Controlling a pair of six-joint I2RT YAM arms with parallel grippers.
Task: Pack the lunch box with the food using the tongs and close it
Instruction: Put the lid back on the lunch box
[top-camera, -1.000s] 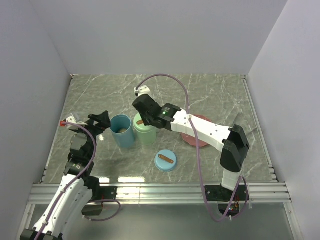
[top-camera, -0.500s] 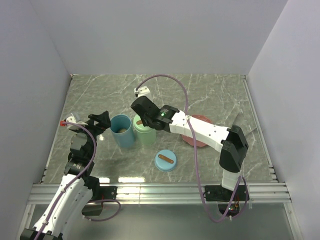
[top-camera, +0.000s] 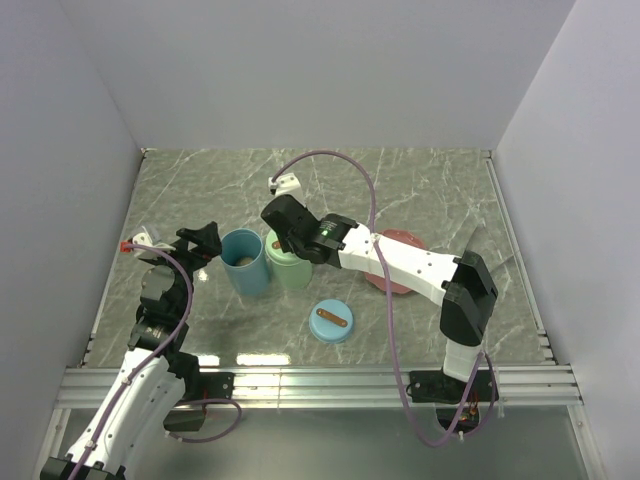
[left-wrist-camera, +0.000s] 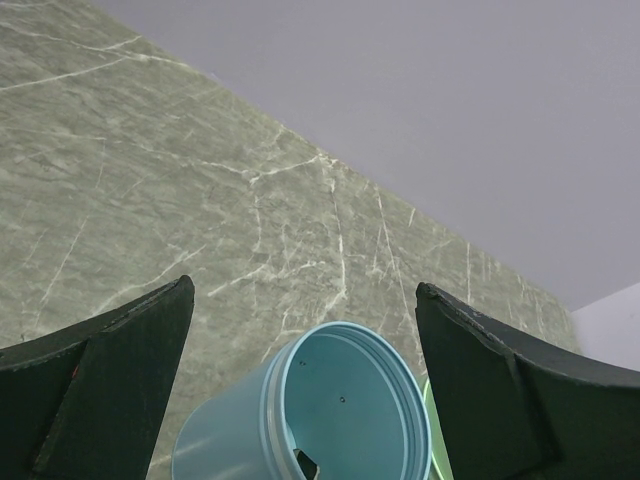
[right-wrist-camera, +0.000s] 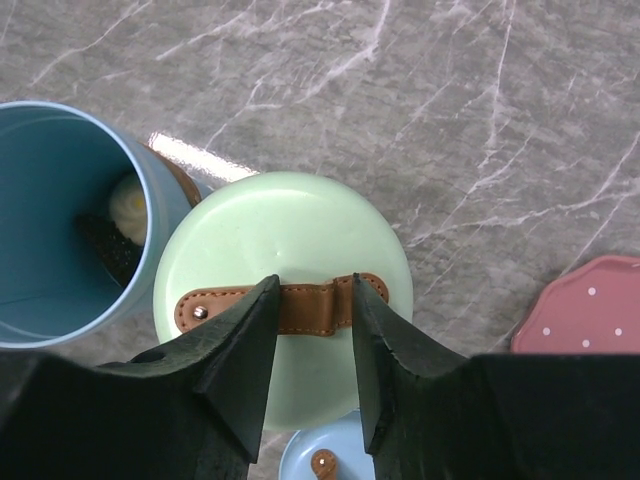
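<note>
The lunch box stands as two round tubs side by side. The green tub (top-camera: 292, 272) wears its pale green lid (right-wrist-camera: 300, 230), which has a brown leather strap (right-wrist-camera: 305, 308). My right gripper (right-wrist-camera: 314, 295) hovers just over that lid, open, its fingers either side of the strap's raised middle; from above it (top-camera: 283, 240) covers the tub's far side. The blue tub (top-camera: 245, 270) is uncovered, with a white and a dark piece of food (right-wrist-camera: 128, 200) inside. My left gripper (left-wrist-camera: 302, 290) is open, just left of the blue tub (left-wrist-camera: 330, 420). The tongs are out of view.
A blue lid (top-camera: 332, 321) with a brown strap lies flat in front of the two tubs. The pink dotted plate (top-camera: 395, 280) sits to the right, mostly under my right forearm. A purple cable arcs over the right arm.
My right gripper's jaws have parted from the strap on the green lid, and the wrist has shifted slightly left. The left arm and the tubs have not moved.
</note>
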